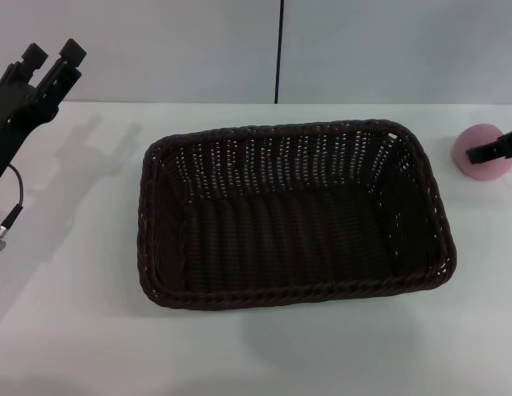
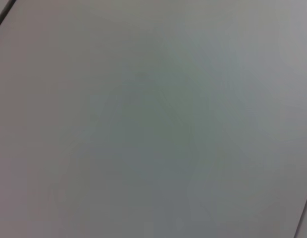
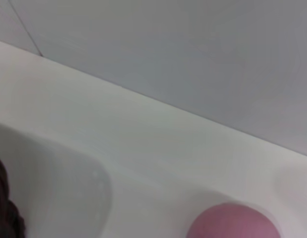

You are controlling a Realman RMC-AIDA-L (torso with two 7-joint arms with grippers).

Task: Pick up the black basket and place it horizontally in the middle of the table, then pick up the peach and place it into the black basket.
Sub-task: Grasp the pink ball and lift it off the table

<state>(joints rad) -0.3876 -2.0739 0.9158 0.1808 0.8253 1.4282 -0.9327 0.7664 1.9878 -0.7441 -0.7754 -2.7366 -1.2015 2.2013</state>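
Black basket (image 1: 293, 214): set lengthwise at table (image 1: 74, 330) centre, empty; step one done, I judge; peach (image 1: 481, 161) at 3 o'clock, right gripper (image 1: 497, 148) on it, grip state I cannot tell; left gripper (image 1: 51, 59) spread, parked at 10 o'clock; peach transfer remains.

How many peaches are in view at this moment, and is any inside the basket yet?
1. The peach sits on the table, right of the black basket, whose interior is empty. The right gripper crosses in front of it, hiding part.
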